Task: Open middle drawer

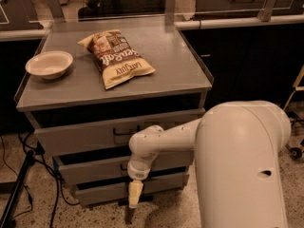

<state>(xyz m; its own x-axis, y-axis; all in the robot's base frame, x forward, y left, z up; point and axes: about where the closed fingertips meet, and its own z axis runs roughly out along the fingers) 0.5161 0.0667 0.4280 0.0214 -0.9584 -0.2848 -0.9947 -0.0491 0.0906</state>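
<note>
The grey cabinet has three stacked drawers. The middle drawer (95,167) is the second one, a low flat front with a small dark centre handle partly hidden behind my wrist. My white arm reaches in from the right and bends down in front of the drawers. My gripper (135,194) hangs pointing down, in front of the bottom drawer (104,190) and below the middle drawer's handle. It holds nothing that I can see.
On the cabinet top (180,65) lie a white bowl (49,63) at the left and a chip bag (117,57) in the middle. The top drawer (85,134) has a taller front. Cables (23,175) hang at the left. A dark counter stands behind.
</note>
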